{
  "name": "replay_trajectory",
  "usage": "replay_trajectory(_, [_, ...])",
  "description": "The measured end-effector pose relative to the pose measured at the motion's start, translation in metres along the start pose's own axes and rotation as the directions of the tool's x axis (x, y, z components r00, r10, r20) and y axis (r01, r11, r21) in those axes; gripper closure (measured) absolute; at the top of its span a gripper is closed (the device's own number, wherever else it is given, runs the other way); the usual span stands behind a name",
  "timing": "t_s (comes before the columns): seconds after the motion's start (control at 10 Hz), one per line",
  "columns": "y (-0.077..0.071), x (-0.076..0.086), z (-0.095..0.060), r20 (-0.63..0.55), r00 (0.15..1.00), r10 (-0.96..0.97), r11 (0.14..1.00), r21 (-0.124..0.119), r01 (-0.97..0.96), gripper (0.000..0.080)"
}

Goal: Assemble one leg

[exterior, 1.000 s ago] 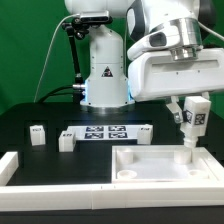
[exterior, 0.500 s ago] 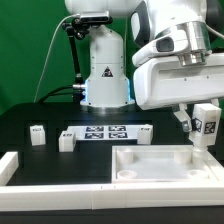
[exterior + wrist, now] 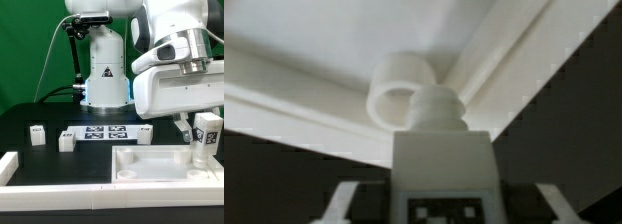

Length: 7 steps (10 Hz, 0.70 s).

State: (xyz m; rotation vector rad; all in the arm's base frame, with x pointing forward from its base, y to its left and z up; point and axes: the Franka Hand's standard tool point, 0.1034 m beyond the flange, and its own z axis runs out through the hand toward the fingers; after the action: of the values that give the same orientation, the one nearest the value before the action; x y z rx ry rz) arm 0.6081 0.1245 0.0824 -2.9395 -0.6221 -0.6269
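leg (image 3: 209,136) held over a corner socket (image 3: 397,92)

The gripper (image 3: 204,128) has its jaws pinched on the leg. It's roughly upright at the exterior view's right edge, over the near right corner of the white panel (image 3: 150,166). Wrist cam: tip near the socket, can't tell if touching.

The arm (image 3: 105,60) is glossy white, built of rounded, swollen shells. Its stout column at the centre of the exterior view carries 1 small dark triangular logo (image 3: 103,72). At top centre sits a black bracket (image 3: 86,20), and 1 thin white cable (image 3: 53,50) loops down the exterior view's left. At upper right a grey metal ring (image 3: 186,45) tops a boxy white housing (image 3: 175,85). The 2 fingers (image 3: 342,203) look pale grey in the wrist view.
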Motion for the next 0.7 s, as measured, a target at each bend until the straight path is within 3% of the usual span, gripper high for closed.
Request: replay_trajectory(0.7, [0.011, -0.006, 0.012, -0.010, 1.000, 0.009, 1.000, -0.011, -0.009, 0.0512])
